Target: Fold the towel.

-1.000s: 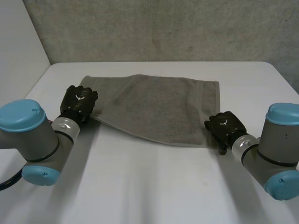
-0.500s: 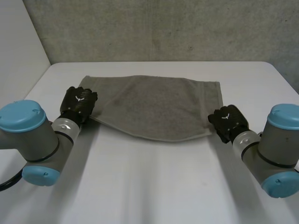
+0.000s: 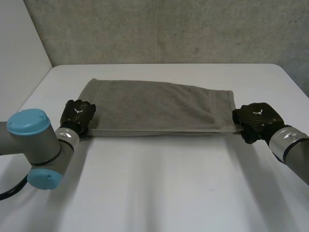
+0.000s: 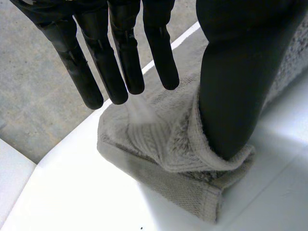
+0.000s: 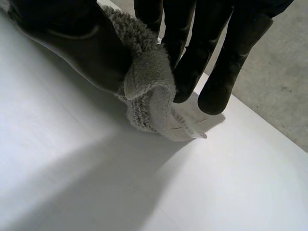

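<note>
Towel (image 3: 159,107) taut between left robot hand (image 3: 79,112) and right robot hand (image 3: 256,119)

Our left hand (image 3: 79,115): mid-left of frame, open at the towel (image 3: 154,108).
Our right hand (image 3: 256,121): mid-right, pinching it.

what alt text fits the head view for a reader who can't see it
A grey terry towel lies across a white table with its near edge pulled straight between two black robot hands. The left hand is open at the towel's near left corner and the right hand pinches its near right corner.
</note>
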